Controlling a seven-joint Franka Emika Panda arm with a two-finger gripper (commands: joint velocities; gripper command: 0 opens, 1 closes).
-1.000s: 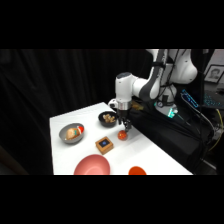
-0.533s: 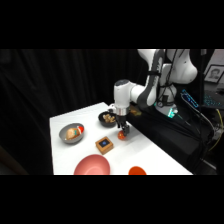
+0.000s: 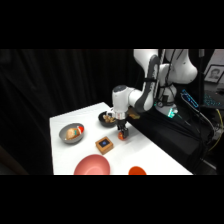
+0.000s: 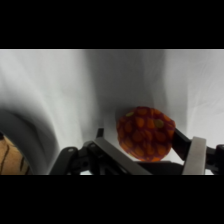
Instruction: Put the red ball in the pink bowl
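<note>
Tool (image 3: 122, 134) is sitting low on the counter (image 3: 145, 155), its fingers (image 4: 196, 156) flanking the red ball (image 4: 146, 133) beside the black bowl (image 3: 106, 119); whether they are clamping it yet, cannot tell. Pink bowl (image 3: 92, 165) is waiting at the near edge, well apart.

White table (image 3: 145, 152), side view. Resting on its surface: grey metal bowl (image 3: 71, 133) near the left edge (with contents that cannot be identified); small black bowl (image 3: 107, 119) toward the back; wooden block with a blue top (image 3: 105, 144) at centre; pink bowl (image 3: 93, 165) and flat orange-red disc (image 3: 136, 171) at the front edge.
</note>
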